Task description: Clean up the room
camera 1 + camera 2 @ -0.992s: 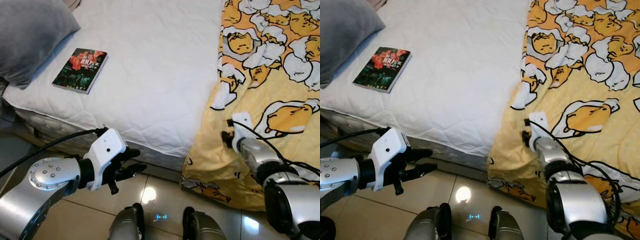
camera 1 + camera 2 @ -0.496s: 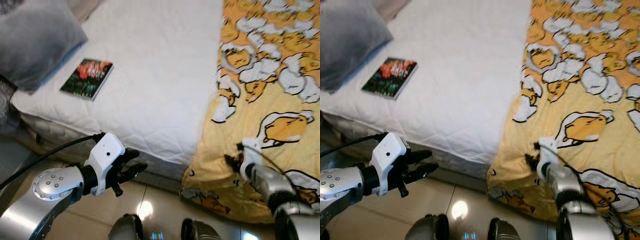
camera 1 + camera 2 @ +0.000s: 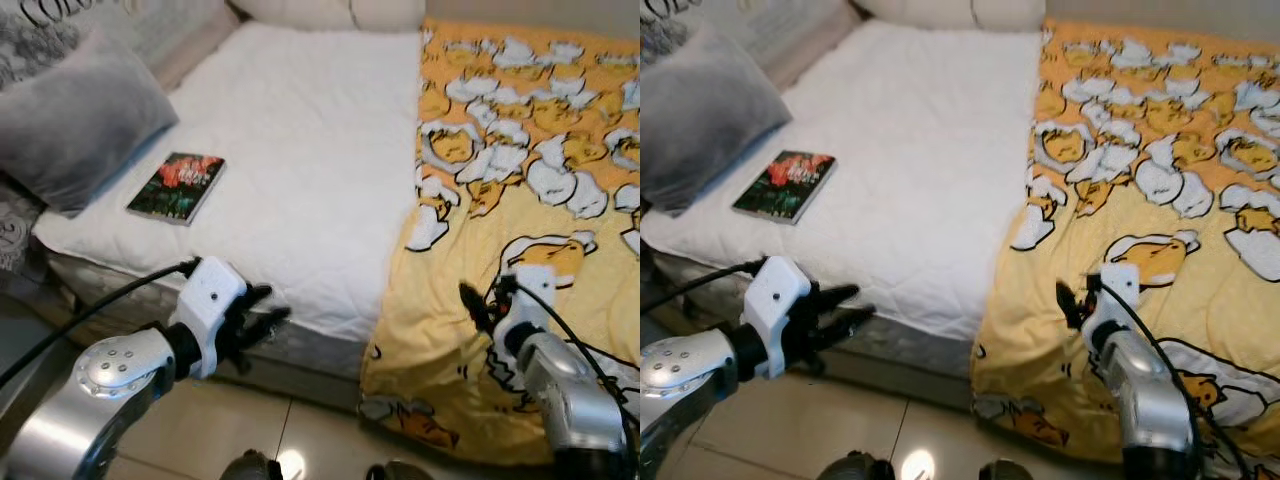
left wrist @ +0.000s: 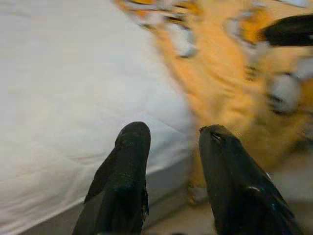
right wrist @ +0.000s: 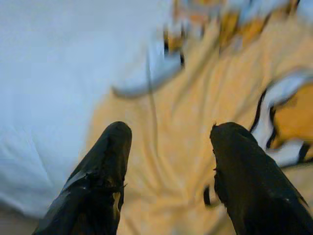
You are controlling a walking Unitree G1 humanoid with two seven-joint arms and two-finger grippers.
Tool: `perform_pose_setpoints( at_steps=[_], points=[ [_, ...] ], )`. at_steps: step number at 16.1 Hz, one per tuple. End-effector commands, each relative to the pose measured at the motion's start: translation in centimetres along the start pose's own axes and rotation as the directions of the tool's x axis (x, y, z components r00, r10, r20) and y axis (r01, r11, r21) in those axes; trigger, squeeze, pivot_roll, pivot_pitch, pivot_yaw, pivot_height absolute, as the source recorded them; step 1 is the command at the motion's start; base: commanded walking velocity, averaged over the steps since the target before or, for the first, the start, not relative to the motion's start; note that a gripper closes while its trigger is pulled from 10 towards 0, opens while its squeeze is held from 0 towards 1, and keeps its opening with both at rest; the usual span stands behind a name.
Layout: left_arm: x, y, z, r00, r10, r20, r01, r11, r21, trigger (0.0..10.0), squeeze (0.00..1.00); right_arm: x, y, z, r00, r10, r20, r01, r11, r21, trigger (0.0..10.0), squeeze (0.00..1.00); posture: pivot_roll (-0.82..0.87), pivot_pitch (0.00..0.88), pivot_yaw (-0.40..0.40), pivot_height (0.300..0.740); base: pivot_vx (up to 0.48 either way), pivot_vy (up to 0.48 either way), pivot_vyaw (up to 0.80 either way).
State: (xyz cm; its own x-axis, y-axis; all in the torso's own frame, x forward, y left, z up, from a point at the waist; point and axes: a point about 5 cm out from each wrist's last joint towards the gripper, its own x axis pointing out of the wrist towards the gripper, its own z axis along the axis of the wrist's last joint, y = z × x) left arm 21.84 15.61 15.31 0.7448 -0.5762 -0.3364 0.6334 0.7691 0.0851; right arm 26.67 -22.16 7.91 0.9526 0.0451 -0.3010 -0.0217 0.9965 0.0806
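Note:
A yellow blanket (image 3: 520, 190) printed with cartoon eggs covers the right half of the bed and hangs over its near edge. A dark book (image 3: 176, 184) with a red cover picture lies on the white sheet (image 3: 310, 150) near the grey pillow (image 3: 75, 125). My left gripper (image 3: 268, 322) is open, low by the near edge of the mattress. My right gripper (image 3: 478, 305) is open over the hanging part of the blanket, with nothing between its fingers (image 5: 102, 161). The left wrist view looks along the sheet toward the blanket (image 4: 230, 73).
A cream pillow (image 3: 335, 12) lies at the head of the bed and a printed cushion (image 3: 70, 15) at the far left. Glossy tiled floor (image 3: 230, 440) runs below the bed's edge.
The camera has tilted up, so more of the bed's far end shows. My right gripper has moved lower in the picture over the blanket. The left gripper stays by the mattress edge.

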Motion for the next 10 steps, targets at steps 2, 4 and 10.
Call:
perform_pose_setpoints(
  at_steps=[2,4,10],
  points=[
    [1.0,1.6,-0.7,0.962,0.271,0.020,-0.270,0.961,-0.061,10.0,0.00,-1.5,2.1,0.3,0.998,-0.037,0.047,0.035,0.998,0.054,10.0,0.00,-0.07,0.000,0.021,0.740,0.000,0.000,-0.40],
    [1.6,1.7,-1.2,0.935,0.354,0.012,-0.353,0.933,-0.075,10.0,0.00,-2.7,3.4,-0.3,0.998,-0.045,0.042,0.042,0.997,0.069,10.0,0.00,-0.08,0.000,0.016,0.740,0.000,0.000,-0.80],
    [2.1,1.8,-1.6,0.877,0.474,0.077,-0.458,0.875,-0.158,10.0,0.00,-4.4,4.8,-0.6,0.998,-0.060,0.022,0.059,0.997,0.041,10.0,0.00,-0.11,0.000,0.007,0.740,0.000,0.000,-0.80]
  ],
)
